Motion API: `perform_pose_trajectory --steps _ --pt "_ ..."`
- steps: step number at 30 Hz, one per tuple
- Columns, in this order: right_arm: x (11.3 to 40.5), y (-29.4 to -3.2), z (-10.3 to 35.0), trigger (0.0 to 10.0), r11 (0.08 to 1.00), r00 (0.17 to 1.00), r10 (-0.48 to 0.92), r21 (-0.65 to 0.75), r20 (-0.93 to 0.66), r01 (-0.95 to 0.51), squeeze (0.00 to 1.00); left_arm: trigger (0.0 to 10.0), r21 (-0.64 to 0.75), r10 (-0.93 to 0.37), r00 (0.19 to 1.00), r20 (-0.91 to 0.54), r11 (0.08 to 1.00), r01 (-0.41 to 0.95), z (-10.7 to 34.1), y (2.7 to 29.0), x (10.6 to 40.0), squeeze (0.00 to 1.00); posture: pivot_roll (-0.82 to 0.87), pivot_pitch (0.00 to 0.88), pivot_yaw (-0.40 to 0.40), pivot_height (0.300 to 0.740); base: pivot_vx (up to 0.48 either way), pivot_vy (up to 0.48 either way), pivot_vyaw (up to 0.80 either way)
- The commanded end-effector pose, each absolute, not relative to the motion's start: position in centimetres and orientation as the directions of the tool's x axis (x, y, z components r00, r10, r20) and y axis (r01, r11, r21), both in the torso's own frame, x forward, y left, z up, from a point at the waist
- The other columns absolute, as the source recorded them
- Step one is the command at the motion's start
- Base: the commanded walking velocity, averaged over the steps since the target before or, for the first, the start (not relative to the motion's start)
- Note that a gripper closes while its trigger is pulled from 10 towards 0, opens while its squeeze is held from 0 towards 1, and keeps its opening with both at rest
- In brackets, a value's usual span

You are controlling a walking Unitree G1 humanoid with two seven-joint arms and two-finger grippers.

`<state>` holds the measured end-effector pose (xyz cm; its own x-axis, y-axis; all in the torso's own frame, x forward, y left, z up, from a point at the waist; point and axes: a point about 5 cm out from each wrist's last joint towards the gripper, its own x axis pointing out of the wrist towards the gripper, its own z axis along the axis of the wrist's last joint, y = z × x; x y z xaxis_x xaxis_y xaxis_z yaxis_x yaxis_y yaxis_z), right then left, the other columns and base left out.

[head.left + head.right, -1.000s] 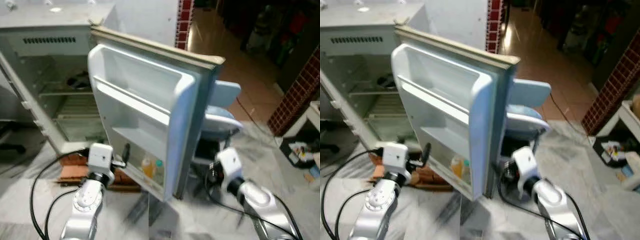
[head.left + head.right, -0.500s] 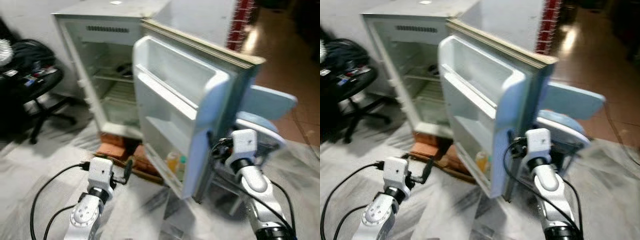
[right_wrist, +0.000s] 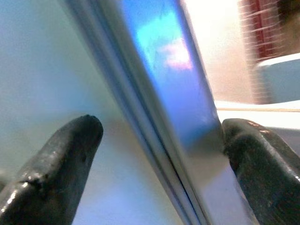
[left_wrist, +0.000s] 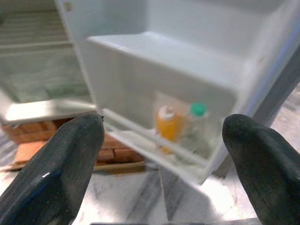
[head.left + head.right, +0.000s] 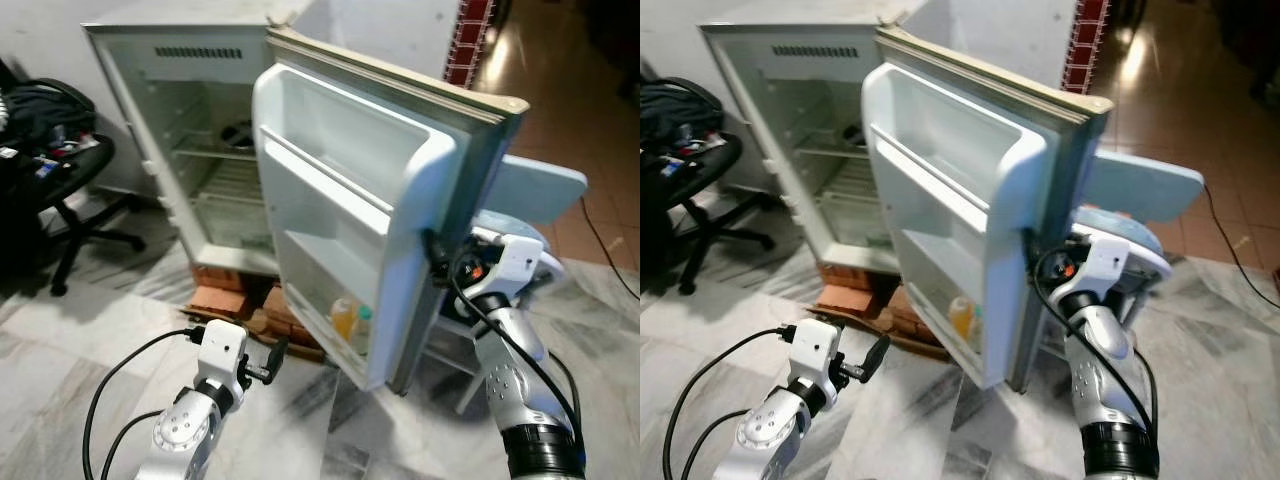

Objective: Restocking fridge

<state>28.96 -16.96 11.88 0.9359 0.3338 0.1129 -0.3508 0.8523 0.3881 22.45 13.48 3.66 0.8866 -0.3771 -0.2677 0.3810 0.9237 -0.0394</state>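
Fridge (image 5: 190, 130): stood open on bricks (image 5: 225, 300), its wire shelves bare apart from a dark item too dim to identify.
Door (image 5: 370, 200): swung wide out from the fridge, its free edge toward the robot.
Chair (image 5: 535, 195): pale blue, behind the door, partly hidden by it.
Office chair (image 5: 60, 180): black, off to the fridge's left, cluttered with small things.
Right gripper (image 3: 159, 140): at the door's free edge; the right wrist view showed its fingers (image 3: 61, 159) spread, one on each side of that edge, which the head views could not settle.
Left gripper (image 4: 164, 154): low, in front of the door's bottom shelf, fingers wide apart with nothing between them.
Bottles: an orange bottle (image 4: 167, 123) and a clear bottle with a green cap (image 4: 196, 123) stood side by side on the door's bottom shelf, sharper in the left wrist view than from the head.
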Motion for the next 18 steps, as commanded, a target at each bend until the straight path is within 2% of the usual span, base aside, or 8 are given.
perform_pose_trajectory --steps 1,2,3,5,6,10,12,18 --pt "27.9 -12.9 15.0 10.0 0.663 0.763 0.585 0.38 0.274 -0.645 0.0 10.0 -0.033 -0.379 0.88 -0.286 0.922 0.386 3.5 13.7 22.5 0.0 -0.01 0.0 0.032 0.74 0.0 0.0 0.0" --pt "26.1 -12.2 14.9 10.0 0.538 0.647 0.71 0.377 0.279 -0.754 0.0 10.0 -0.031 -0.382 0.879 -0.287 0.92 0.39 3.5 13.7 22.5 0.0 -0.01 0.0 0.031 0.74 0.0 0.0 0.0" --pt "25.5 -12.5 14.0 10.0 0.51 0.609 0.756 0.369 0.239 -0.777 0.0 10.0 -0.03 -0.381 0.879 -0.286 0.921 0.389 3.5 13.7 22.6 0.0 -0.01 0.0 0.028 0.74 0.0 0.0 0.0" --pt "25.2 -12.7 13.1 10.0 0.518 0.607 0.772 0.368 0.188 -0.772 0.0 10.0 -0.029 -0.379 0.88 -0.285 0.921 0.387 3.5 13.7 22.6 0.0 -0.01 0.0 0.028 0.74 0.0 0.0 0.0" --pt "24.9 -13.3 11.0 10.0 0.563 0.603 0.796 0.295 0.057 -0.772 0.0 10.0 -0.025 -0.369 0.885 -0.284 0.926 0.378 3.5 13.7 22.6 0.0 -0.01 0.0 0.026 0.74 0.0 0.0 0.0" --pt "23.5 -14.3 8.2 10.0 0.55 0.539 0.834 0.246 -0.117 -0.798 0.0 10.0 0.004 -0.347 0.895 -0.281 0.932 0.362 3.5 13.9 22.5 0.0 0.0 0.0 0.023 0.74 0.0 0.0 0.0" --pt "22.4 -14.6 7.1 10.0 0.514 0.475 0.856 0.233 -0.203 -0.826 0.0 10.0 0.028 -0.32 0.907 -0.272 0.94 0.34 3.6 14.1 22.4 0.0 0.0 0.0 0.021 0.74 0.0 0.0 0.0" --pt "22.4 -14.3 6.5 10.0 0.506 0.461 0.858 0.219 -0.227 -0.834 0.0 10.0 0.067 -0.241 0.944 -0.225 0.963 0.262 4.1 14.9 22.3 0.0 0.01 0.0 0.016 0.74 0.0 0.0 0.0"
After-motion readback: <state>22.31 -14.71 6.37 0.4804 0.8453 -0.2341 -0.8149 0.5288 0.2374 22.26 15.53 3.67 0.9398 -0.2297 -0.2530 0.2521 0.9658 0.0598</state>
